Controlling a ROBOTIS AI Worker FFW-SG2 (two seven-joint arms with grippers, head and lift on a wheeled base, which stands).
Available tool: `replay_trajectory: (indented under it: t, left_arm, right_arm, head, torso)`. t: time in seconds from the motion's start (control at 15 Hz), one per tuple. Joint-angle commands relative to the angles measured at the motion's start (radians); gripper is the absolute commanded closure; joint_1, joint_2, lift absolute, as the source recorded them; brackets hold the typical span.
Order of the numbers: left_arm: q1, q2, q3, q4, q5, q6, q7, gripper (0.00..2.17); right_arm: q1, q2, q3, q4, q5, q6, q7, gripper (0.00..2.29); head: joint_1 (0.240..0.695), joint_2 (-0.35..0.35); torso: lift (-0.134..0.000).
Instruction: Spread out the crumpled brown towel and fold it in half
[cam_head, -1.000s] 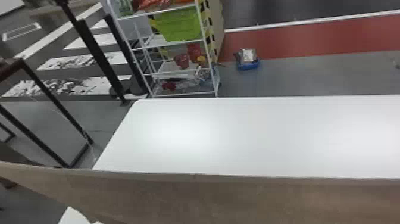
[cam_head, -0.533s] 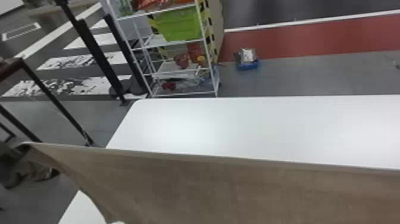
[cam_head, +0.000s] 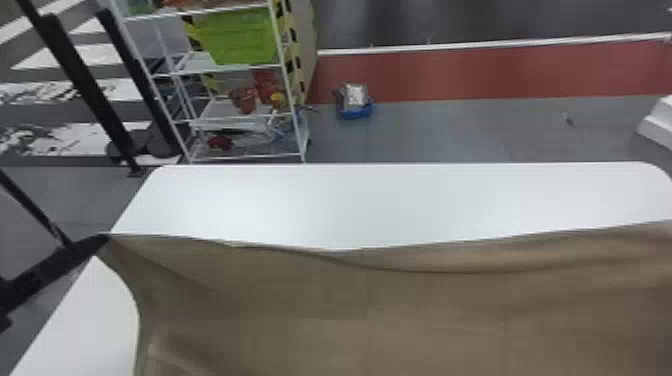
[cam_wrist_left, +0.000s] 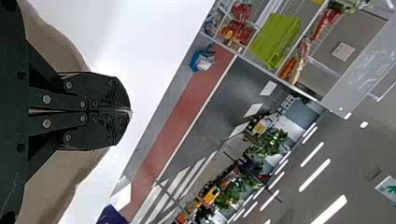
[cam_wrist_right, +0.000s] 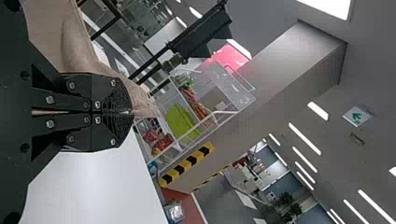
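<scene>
Spreading stage, fold apparently not begun. The towel (cam_head: 375, 300), softly creased, spans left to right across the desk's (cam_head: 350, 205) near side. Left hand (cam_wrist_left: 128, 112) and right hand (cam_wrist_right: 130, 112) are closed, each pinching its far edge. Next move: lower it flat, ends taut.

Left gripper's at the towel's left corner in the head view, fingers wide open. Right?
Not the fingers: the left wrist view shows the left gripper shut, its two fingers together. It is at the left corner of the towel in the head view, as you say.
</scene>
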Motion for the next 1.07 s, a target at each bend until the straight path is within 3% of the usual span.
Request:
replay_trajectory:
  t: [0.0, 0.13, 0.47, 0.73, 0.87, 1.0]
  left_arm:
    - [0.0, -0.017, -0.121, 0.059, -0.055, -0.099, 0.013, 1.33]
    - [0.0, -0.025, -0.201, 0.094, -0.115, -0.173, 0.032, 1.33]
    - [0.0, -0.03, -0.347, 0.132, -0.216, -0.302, 0.089, 1.33]
    - [0.0, -0.031, -0.4, 0.197, -0.25, -0.384, 0.121, 1.33]
    - [0.0, -0.031, -0.416, 0.232, -0.273, -0.418, 0.117, 1.33]
    - [0.008, -0.031, -0.417, 0.257, -0.275, -0.461, 0.118, 1.33]
  right_arm:
    - [-0.018, -0.011, 0.065, 0.068, 0.048, -0.115, -0.027, 1.99]
    - [-0.027, -0.02, 0.092, 0.117, 0.076, -0.201, -0.053, 1.99]
    - [-0.082, -0.115, 0.11, 0.28, 0.116, -0.321, -0.088, 1.99]
    - [-0.176, -0.194, 0.17, 0.409, 0.195, -0.367, -0.099, 1.99]
    - [-0.228, -0.215, 0.225, 0.466, 0.251, -0.419, -0.099, 1.99]
    - [-0.256, -0.215, 0.282, 0.495, 0.292, -0.437, -0.108, 1.99]
  head:
    - [0.695, 0.127]
    - [0.695, 0.096]
    - [0.695, 0.047]
    - [0.695, -0.02]
    - [0.695, -0.027]
    - [0.695, -0.02]
  torso:
    - [-0.124]
    - [-0.124]
    - [-0.124]
    - [-0.124]
    - [-0.124]
    - [-0.124]
